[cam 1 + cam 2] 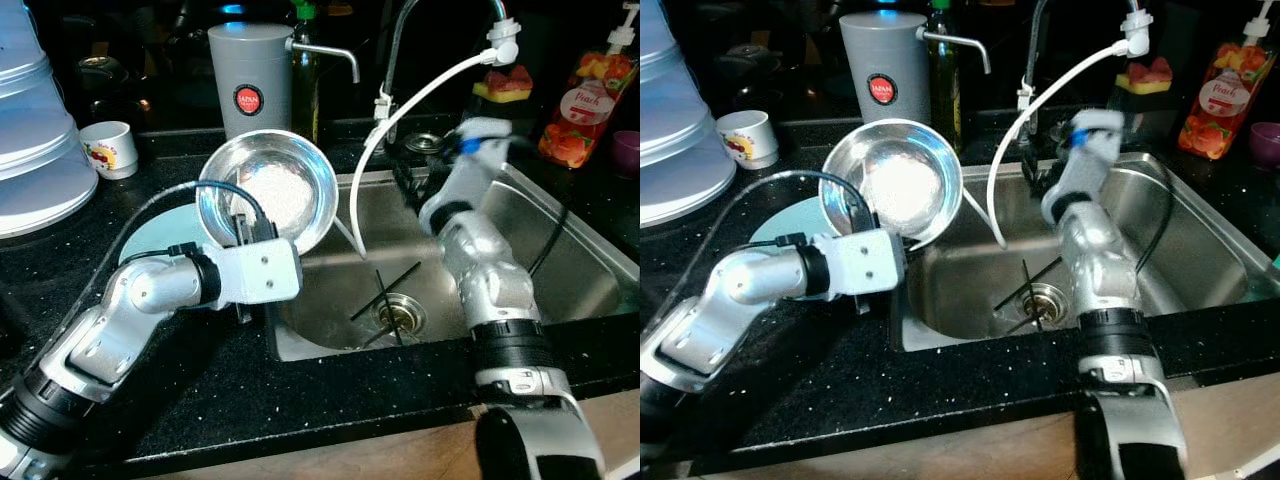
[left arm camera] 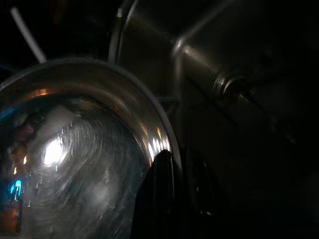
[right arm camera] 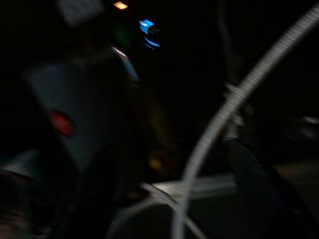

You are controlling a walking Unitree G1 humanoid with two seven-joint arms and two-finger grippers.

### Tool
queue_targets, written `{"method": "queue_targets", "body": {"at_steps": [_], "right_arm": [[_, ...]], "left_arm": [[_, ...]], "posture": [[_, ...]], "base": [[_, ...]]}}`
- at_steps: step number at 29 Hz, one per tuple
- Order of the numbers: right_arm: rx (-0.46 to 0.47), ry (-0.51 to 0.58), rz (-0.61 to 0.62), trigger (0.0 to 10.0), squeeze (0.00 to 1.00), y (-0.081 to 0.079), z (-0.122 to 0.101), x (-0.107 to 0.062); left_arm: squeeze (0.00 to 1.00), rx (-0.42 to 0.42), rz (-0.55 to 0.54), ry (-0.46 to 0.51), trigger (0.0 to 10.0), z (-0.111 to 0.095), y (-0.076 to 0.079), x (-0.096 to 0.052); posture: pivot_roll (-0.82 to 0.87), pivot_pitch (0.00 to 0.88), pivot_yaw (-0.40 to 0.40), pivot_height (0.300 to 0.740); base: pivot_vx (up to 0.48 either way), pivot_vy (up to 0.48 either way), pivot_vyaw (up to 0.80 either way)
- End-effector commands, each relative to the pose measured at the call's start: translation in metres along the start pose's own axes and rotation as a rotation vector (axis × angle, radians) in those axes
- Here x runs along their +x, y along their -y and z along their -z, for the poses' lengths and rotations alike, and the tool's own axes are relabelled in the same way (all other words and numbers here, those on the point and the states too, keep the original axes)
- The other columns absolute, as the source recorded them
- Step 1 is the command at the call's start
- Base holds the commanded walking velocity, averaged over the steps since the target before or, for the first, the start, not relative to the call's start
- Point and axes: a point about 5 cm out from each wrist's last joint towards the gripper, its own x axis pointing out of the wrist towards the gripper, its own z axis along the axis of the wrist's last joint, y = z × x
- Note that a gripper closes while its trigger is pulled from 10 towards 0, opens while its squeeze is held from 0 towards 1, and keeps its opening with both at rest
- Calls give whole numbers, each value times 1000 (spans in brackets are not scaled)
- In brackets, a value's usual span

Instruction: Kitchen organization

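Note:
A shiny steel bowl (image 1: 268, 190) is tilted on edge over the left rim of the steel sink (image 1: 560, 270), its hollow facing me. My left gripper (image 1: 243, 232) is shut on the bowl's lower rim; in the left wrist view a black finger (image 2: 162, 189) clamps the bowl (image 2: 75, 159). My right arm reaches over the sink toward the faucet (image 1: 400, 40), with the right gripper (image 1: 408, 175) blurred near the faucet's base and the white hose (image 1: 400, 110). The hose (image 3: 219, 124) crosses the dark right wrist view.
A pale blue plate (image 1: 160, 235) lies on the black counter under the bowl. Behind stand a grey canister (image 1: 252, 75), a dark bottle (image 1: 305, 80), a white cup (image 1: 108, 148), a sponge (image 1: 505, 85) and a peach bottle (image 1: 588, 95). Black sticks (image 1: 385, 290) lie by the drain (image 1: 398, 315).

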Motion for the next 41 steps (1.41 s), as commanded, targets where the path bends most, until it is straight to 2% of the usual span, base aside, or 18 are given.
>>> {"method": "queue_targets", "body": {"at_steps": [1,3,6,8,9,15,23,27,28,29,30,31,32,41], "right_arm": [[39,-18,-68,10000,1000,-9,3,0],[33,-46,-98,10000,1000,-13,6,-1],[1,-174,-197,10000,1000,-26,20,-7],[1,-174,-197,10000,1000,-26,20,-7],[-52,-262,-238,10000,0,-29,30,-11],[-126,-343,-252,10000,0,-26,37,-16],[-171,-398,-237,10000,0,-24,40,-17],[-161,-414,-231,10000,0,-23,40,-18],[-152,-423,-229,4275,0,-24,41,-18],[-149,-431,-227,4275,0,-24,41,-18],[-145,-439,-223,2627,0,-24,42,-18],[-145,-439,-223,2627,0,-24,42,-18],[-138,-445,-216,0,0,-23,42,-18],[-108,-455,-187,0,0,-22,43,-18]], "left_arm": [[0,51,52,-19,0,7,5,0],[0,54,55,-19,0,8,5,1],[0,68,71,-12,0,10,5,3],[0,68,71,-12,0,10,5,3],[0,85,74,-21,0,12,3,3],[0,137,46,-17,0,14,-3,3],[0,174,-17,14,0,11,-11,4],[0,190,-42,40,0,8,-13,5],[0,198,-49,48,0,7,-14,6],[0,205,-59,58,0,6,-15,6],[0,209,-68,65,0,5,-16,6],[0,209,-68,65,0,5,-16,6],[0,210,-78,69,0,4,-17,6],[0,243,-99,78,0,5,-20,8]], "posture": [[-3,36,18,740],[-2,37,18,740],[-3,39,20,740],[-3,39,20,740],[-3,41,20,740],[-3,44,19,740],[-3,49,17,740],[-3,51,17,740],[-3,51,17,740],[-3,51,16,740],[-3,51,16,740],[-3,51,16,740],[-3,51,17,740],[-2,59,16,740]], "base": [[0,0,0],[0,0,0],[0,0,0],[0,0,0],[0,0,0],[0,0,0],[0,0,0],[0,0,0],[0,0,0],[0,0,0],[0,0,0],[0,0,0],[0,0,0],[0,0,0]]}}
